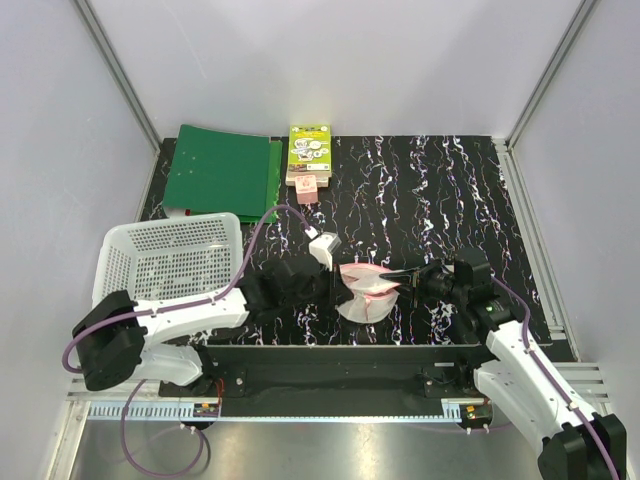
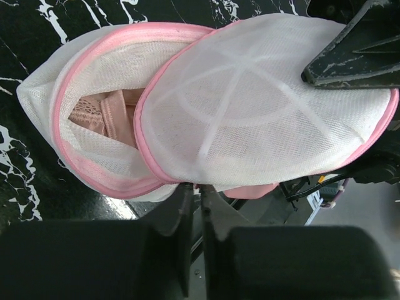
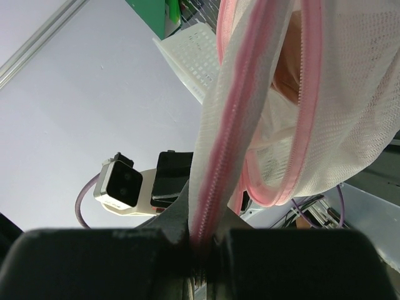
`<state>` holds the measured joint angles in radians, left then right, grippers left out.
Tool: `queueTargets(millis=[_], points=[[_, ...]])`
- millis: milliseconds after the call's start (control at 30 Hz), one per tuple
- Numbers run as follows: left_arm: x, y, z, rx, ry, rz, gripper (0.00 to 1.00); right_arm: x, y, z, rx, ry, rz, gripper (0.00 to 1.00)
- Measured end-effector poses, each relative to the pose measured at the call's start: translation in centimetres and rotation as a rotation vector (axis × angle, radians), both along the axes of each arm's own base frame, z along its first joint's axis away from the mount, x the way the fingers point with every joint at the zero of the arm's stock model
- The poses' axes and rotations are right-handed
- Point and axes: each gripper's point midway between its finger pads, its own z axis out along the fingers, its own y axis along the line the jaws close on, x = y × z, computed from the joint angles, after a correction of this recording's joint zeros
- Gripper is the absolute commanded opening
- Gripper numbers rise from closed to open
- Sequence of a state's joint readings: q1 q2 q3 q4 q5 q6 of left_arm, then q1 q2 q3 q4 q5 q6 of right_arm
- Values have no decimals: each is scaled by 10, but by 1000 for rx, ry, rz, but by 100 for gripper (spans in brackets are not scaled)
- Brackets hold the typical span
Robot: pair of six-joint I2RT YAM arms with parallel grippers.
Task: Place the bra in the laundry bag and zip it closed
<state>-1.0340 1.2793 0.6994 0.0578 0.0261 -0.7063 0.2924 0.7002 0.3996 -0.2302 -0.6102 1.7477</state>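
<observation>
Laundry bag [image 1: 362,298] noted on the black marbled tabletop [image 1: 450,190], held between the two grippers. The bag is not zipped: its two white mesh halves are gaped apart, and pink zip edging is seen along both rims.

The bra [image 2: 107,117] is seen inside the laundry bag. Peach lace and a strap are visible through the gap, tucked against the lower half. In the right wrist view it is glimpsed again as a peach patch between the two pink rims.

The left gripper [image 1: 334,284] is placed at the left side of the laundry bag. In its own wrist view the fingers [image 2: 178,215] are drawn together to a thin slit and pinched on the bag's near rim.

The right gripper [image 1: 398,276] is placed at the right side of the laundry bag. In its wrist view the fingers are closed tight on the pink zip edging, which runs straight up out of the pinch. One of its fingers [image 2: 356,50] is seen lying over the upper mesh half.

A white lattice basket [image 1: 170,260] is recorded left of the laundry bag, well apart. A green folder [image 1: 220,170] lies beyond the basket, to the rear left of the bag. A small green-and-white box [image 1: 309,152] stands behind the bag, with a small pink item [image 1: 307,190] just in front of it.
</observation>
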Motion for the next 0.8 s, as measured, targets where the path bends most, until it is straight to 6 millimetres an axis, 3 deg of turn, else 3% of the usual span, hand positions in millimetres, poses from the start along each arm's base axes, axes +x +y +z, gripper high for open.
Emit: queueTargets(millis=[300,467,600,800], points=[[4,3,-2,16,5,12,0,-2,0,4,2,-21,3,0],[0,6,6,3,-18,-12,0,-4,-1,5,-9,-52,15,6],[-9,15,11,-11,-28,-38,0,-10,-2,-6,-65,-56,50,28],[-24,14,10,-33,6,-103,0,-19,-6,-20,-185,-45,120,68]])
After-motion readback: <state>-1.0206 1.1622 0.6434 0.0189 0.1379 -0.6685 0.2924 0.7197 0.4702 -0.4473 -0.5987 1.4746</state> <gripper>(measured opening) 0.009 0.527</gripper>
